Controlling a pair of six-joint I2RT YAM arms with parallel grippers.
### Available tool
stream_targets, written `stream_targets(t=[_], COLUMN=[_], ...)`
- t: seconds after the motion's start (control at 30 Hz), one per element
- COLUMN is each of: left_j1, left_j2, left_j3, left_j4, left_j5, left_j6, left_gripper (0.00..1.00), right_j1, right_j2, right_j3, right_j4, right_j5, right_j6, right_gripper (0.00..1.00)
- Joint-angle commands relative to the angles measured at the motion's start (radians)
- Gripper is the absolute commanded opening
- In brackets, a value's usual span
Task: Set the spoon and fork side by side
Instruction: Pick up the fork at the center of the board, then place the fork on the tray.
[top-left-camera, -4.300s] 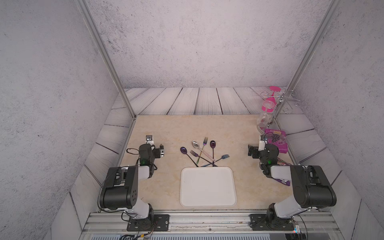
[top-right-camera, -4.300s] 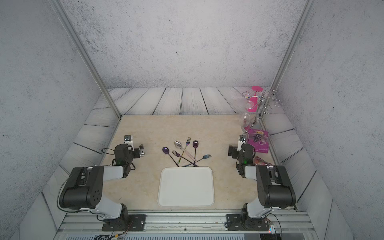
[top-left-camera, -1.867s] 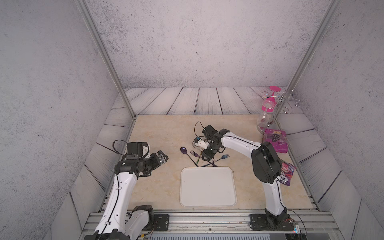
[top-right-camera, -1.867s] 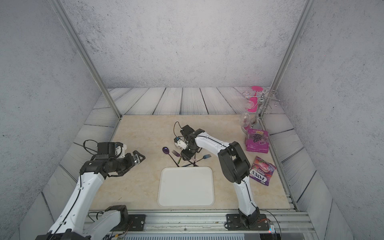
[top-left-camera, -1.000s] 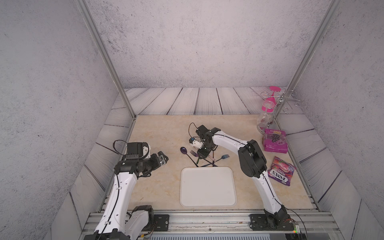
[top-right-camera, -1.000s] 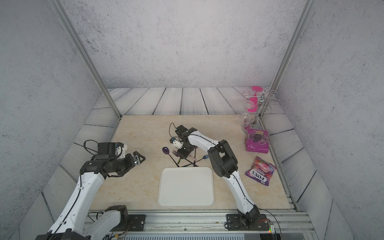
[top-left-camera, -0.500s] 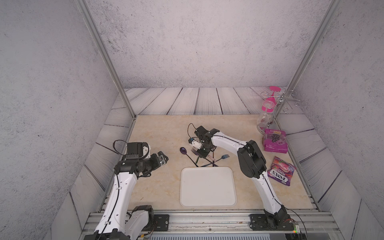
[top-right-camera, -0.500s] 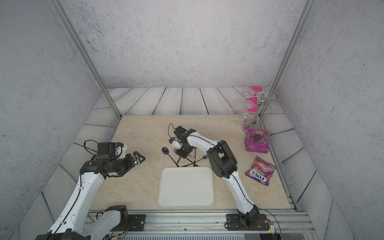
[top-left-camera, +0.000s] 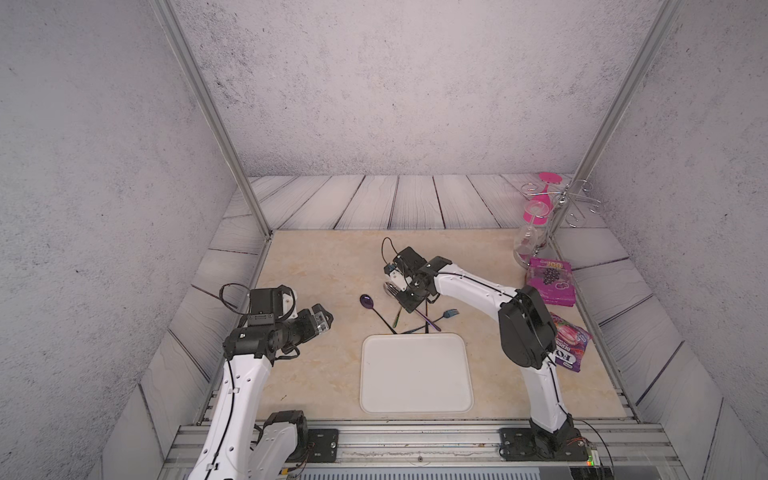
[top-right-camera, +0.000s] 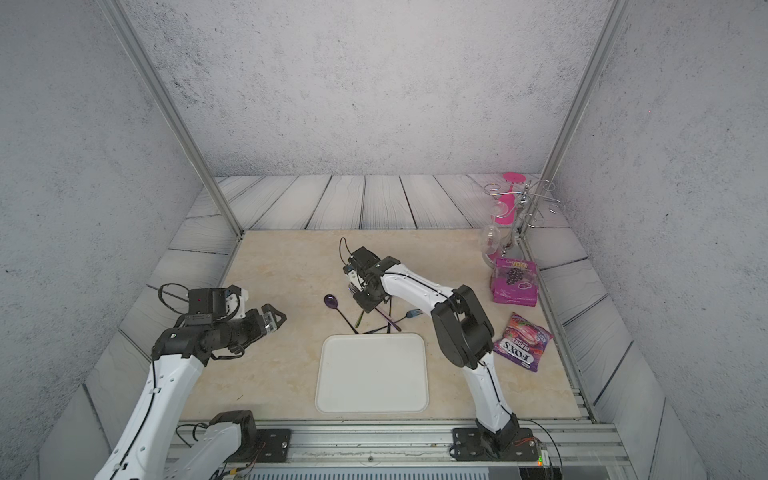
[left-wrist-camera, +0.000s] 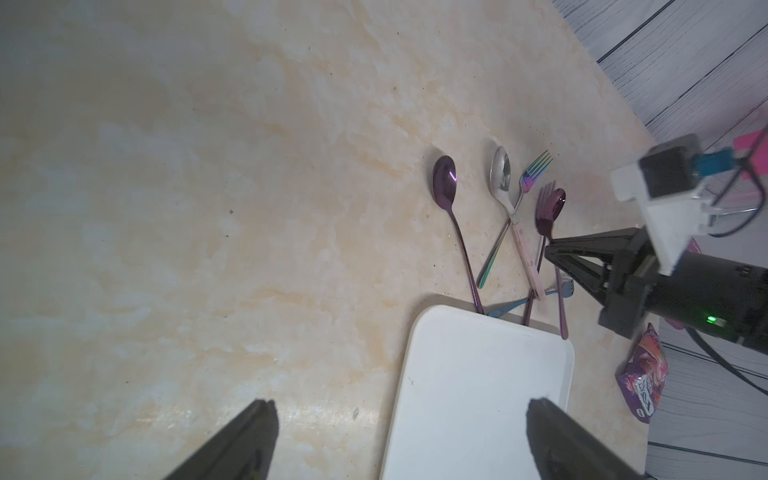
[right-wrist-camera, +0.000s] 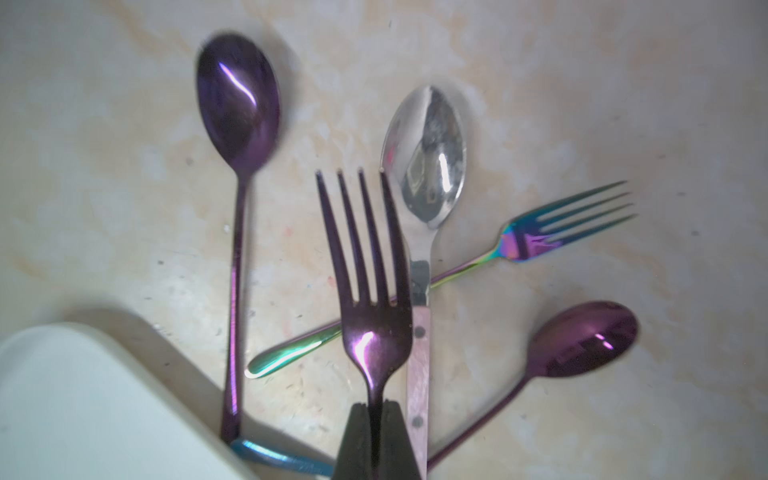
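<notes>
A purple candy bag (top-right-camera: 522, 341) is showing the brand FOX'S in large white letters, with a smaller word above it that seems to read BERRIES. It is lying well to the right of the right gripper (top-right-camera: 365, 306), nearer the arm's base. A purple box (top-right-camera: 514, 280), further right of the gripper, is carrying yellow print too small to read.

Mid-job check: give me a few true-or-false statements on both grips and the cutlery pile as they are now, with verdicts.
1. The right gripper is shut on the dark purple metal fork. True.
2. That fork lies in the white rectangular tray. False: it is outside the tray, between the right gripper's jaws.
3. The silver spoon with the pink handle crosses the iridescent rainbow fork. True.
4. The left gripper holds the silver spoon. False: its jaws stand open and empty, away from the cutlery.
</notes>
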Motion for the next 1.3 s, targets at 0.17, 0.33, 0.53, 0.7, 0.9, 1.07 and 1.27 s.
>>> stream_targets(t=[0.17, 0.33, 0.53, 0.7, 0.9, 1.07, 1.27], left_j1=[0.007, 0.007, 0.006, 0.006, 0.006, 0.005, 0.006], left_j2=[-0.087, -0.147, -0.188, -0.203, -0.197, -0.189, -0.183], left_j3=[0.029, 0.012, 0.011, 0.008, 0.008, 0.004, 0.006], left_j4=[-0.042, -0.029, -0.030, -0.024, -0.015, -0.006, -0.001], left_j5=[-0.124, -0.158, -0.140, -0.130, -0.118, -0.095, -0.080], left_j6=[0.002, -0.012, -0.009, -0.005, -0.001, 0.003, 0.007], left_gripper=[0.99, 0.99, 0.99, 1.00, 0.99, 0.99, 1.00], right_j1=[0.146, 0.314, 0.441, 0.454, 0.459, 0.459, 0.455], right_j2=[-0.316, -0.387, -0.336, -0.245, -0.126, -0.056, -0.021], right_j3=[-0.212, -0.358, -0.380, -0.353, -0.249, -0.169, -0.153], right_j4=[-0.030, 0.020, 0.064, 0.094, 0.048, 0.010, 0.002], right_j5=[0.078, 0.127, 0.207, 0.173, 0.175, 0.190, 0.178], right_j6=[0.601, 1.009, 1.239, 1.326, 1.346, 1.330, 1.327], right_gripper=[0.00, 0.00, 0.00, 0.00, 0.00, 0.00, 0.00])
